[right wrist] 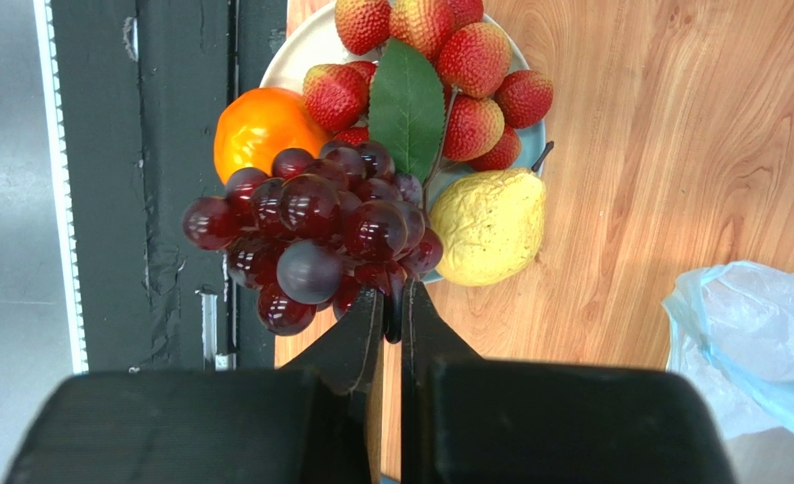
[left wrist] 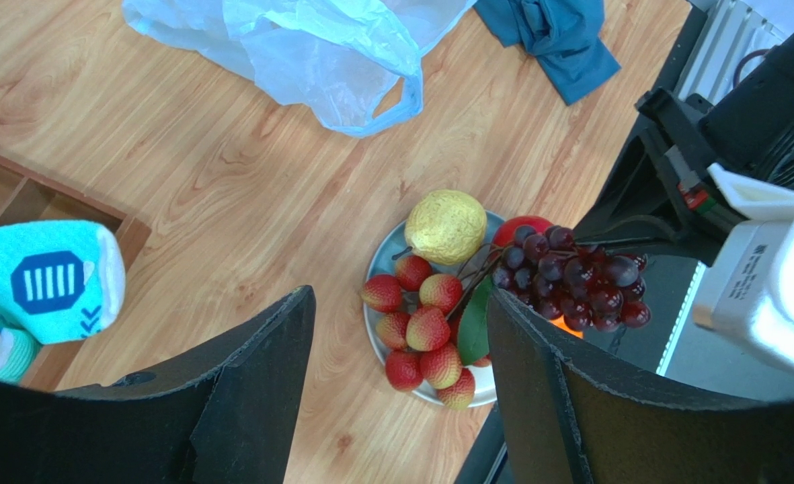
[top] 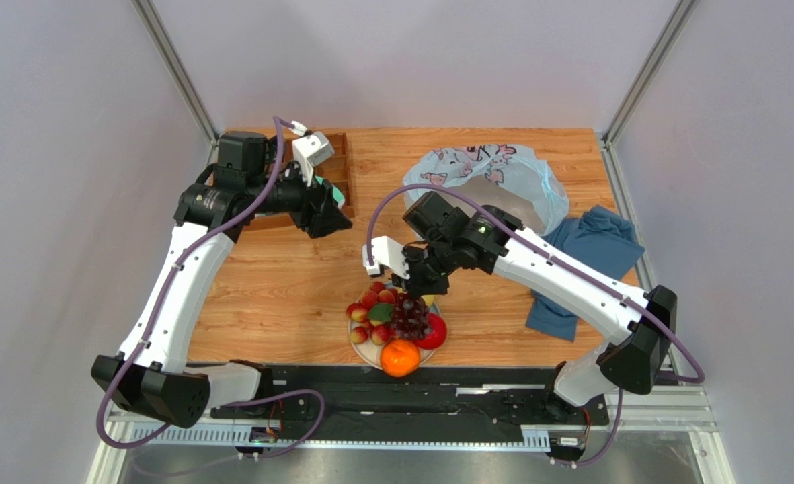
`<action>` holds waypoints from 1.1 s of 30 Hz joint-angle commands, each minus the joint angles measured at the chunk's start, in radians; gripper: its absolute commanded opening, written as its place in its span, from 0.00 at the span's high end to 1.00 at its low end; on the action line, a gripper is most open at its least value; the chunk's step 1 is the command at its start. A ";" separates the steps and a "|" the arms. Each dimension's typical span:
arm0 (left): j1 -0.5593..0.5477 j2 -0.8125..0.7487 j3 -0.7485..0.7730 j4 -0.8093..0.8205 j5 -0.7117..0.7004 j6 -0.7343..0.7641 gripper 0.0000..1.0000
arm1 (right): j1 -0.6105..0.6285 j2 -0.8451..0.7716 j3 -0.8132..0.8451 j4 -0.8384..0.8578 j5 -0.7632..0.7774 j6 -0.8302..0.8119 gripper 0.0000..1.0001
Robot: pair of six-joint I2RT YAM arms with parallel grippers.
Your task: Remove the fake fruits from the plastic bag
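Your right gripper (right wrist: 393, 303) squeezes the stem of the grapes (right wrist: 310, 232). From its tips, the grapes lie at 11 o'clock, over the plate (right wrist: 292, 48), so you likely only need to lower them.

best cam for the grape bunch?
Right wrist: the grape bunch is close and sharp, right gripper shut on its stem. Left wrist shows it smaller, by the plate; top external, a small dark-red bunch.

Bright even lighting, soft shadows, sharp focus, glossy grape highlights
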 commanded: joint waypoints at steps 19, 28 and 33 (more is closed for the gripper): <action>0.004 0.079 0.025 0.042 0.057 -0.016 0.28 | 0.004 0.241 0.136 0.200 0.135 0.127 0.98; 0.004 0.107 0.056 0.066 0.057 -0.042 0.29 | 0.004 0.295 0.145 0.167 0.226 0.127 0.92; 0.006 0.120 0.082 0.071 0.074 -0.055 0.29 | 0.006 0.297 0.116 0.180 0.259 0.151 0.49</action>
